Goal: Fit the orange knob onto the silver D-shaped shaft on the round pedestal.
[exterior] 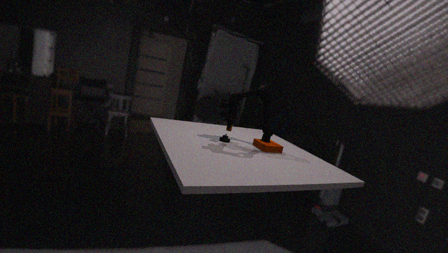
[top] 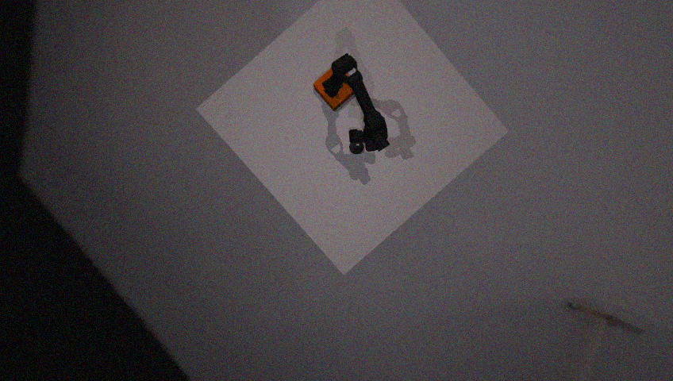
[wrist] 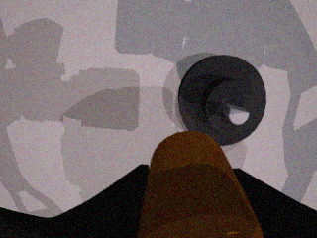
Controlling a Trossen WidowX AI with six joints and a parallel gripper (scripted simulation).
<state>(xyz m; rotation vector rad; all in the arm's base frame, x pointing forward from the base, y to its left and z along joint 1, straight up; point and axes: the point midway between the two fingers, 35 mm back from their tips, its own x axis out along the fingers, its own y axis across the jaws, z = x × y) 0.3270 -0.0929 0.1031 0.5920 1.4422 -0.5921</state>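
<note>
Exterior view, left to right: round black pedestal (top: 356, 148) (exterior: 224, 139) (wrist: 195, 106) with silver D-shaped shaft (exterior: 225, 135) (wrist: 239, 115) — on the white table (top: 343, 212) (exterior: 255, 173). Orange knob (exterior: 230, 128) (wrist: 190, 183) just right, raised — clamped in the black gripper (exterior: 230, 124) (wrist: 189, 175), presumably for alignment clearance. Arm's orange base (top: 334, 102) (exterior: 267, 147) farther right.

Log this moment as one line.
pincer: shut on orange knob | knob: above tabletop, off shaft | pedestal: on tabletop | flat alignment: unclear
</note>
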